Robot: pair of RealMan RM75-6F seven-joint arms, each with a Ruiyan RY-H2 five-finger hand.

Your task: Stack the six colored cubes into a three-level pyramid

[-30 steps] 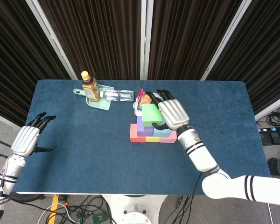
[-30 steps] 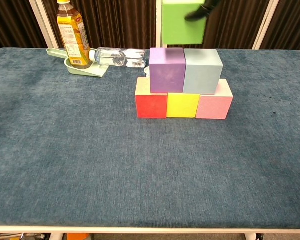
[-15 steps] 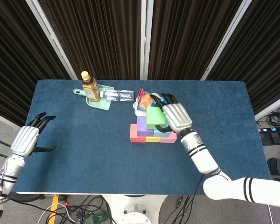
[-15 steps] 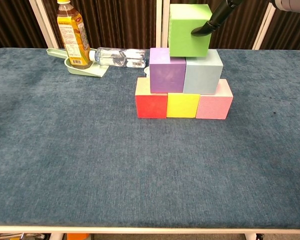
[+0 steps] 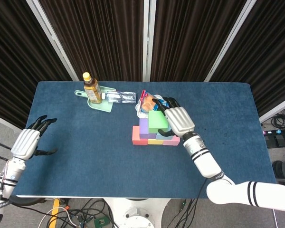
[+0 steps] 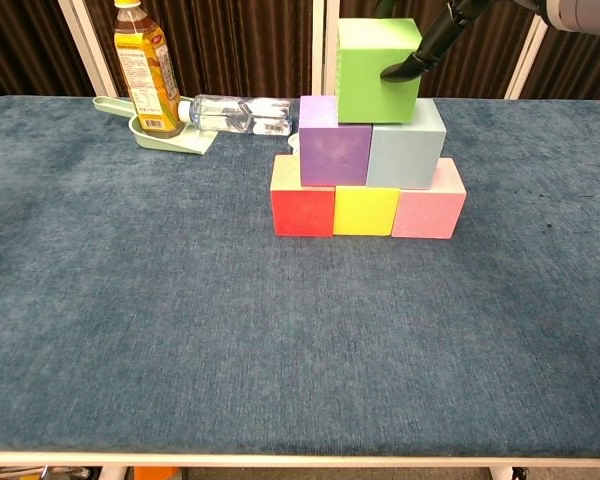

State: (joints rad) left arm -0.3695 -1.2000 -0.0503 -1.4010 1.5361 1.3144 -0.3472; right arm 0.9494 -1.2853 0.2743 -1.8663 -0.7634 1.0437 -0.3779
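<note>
Lab — black curtains (image 5: 104, 33), floor cables (image 5: 85, 211).

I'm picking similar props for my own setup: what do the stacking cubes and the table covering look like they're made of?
The cubes, such as the green cube and red cube, look like foam or painted wood: matte, flat colour, no glare, slightly soft edges. Which one, I cannot tell. The table covering looks like a short-pile blue fabric, like felt or carpet, with mottled fuzzy texture.

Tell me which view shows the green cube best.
The chest view: the green cube shows most of its front face atop the purple and pale blue cubes. In the head view, the right hand covers part of it.
</note>
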